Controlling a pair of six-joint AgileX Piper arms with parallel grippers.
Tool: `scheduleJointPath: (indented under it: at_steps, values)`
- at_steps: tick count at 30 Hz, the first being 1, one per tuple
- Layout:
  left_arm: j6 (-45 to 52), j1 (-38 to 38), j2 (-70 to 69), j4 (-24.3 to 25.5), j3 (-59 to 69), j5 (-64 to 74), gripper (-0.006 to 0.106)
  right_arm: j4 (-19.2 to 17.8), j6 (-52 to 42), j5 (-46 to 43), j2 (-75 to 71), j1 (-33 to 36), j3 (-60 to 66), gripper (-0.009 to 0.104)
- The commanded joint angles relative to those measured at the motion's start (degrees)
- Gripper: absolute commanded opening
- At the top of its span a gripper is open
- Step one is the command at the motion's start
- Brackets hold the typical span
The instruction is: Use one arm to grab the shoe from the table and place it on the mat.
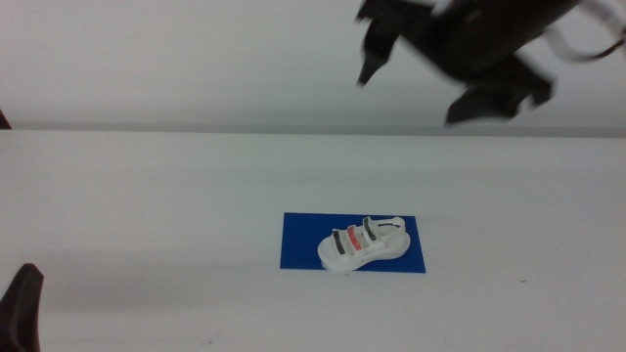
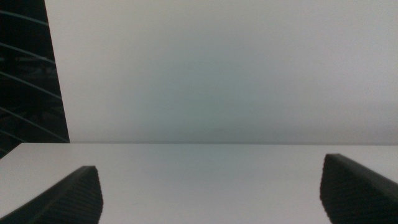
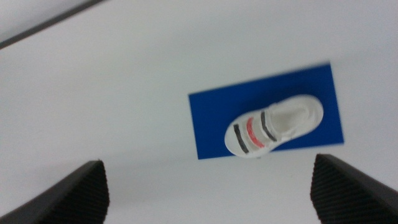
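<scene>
With the shoe (image 1: 362, 243) resting on the mat (image 1: 298, 244), both my grippers' fingers released, the high right gripper (image 1: 411, 73) could only disturb it by dipping.

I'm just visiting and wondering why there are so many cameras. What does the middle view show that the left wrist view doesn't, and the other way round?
Of the two, only the middle view shows the shoe lying on the blue mat, with the right gripper raised high above the table, holding nothing. Only the left wrist view shows the left gripper close up, its jaws wide apart with nothing between them, plus a dark area off to one side. Both show the white table and the pale wall behind it.
</scene>
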Motion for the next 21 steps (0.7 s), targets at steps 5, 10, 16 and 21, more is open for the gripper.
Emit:
scheduleJointPath:
  at_steps: [5, 10, 16, 21]
  values:
    - [-0.33, -0.14, -2.35, -0.12, 2.44, -0.66, 0.094, -3.03, -9.90, 4.68, -8.67, -0.03, -0.07, 0.086]
    - [-0.33, -0.14, -2.35, -0.12, 2.44, -0.66, 0.094, -5.63, -26.00, 5.80, -17.09, -1.14, 4.45, 0.086]
    - [-0.33, -0.14, -2.35, -0.12, 2.44, -0.66, 0.094, -3.25, -41.98, -12.27, -37.15, -3.13, 31.61, 0.086]
    - [-0.33, -0.14, -2.35, -0.12, 2.44, -0.66, 0.094, 9.61, -52.84, -39.26, -54.01, -13.16, 59.26, 0.086]
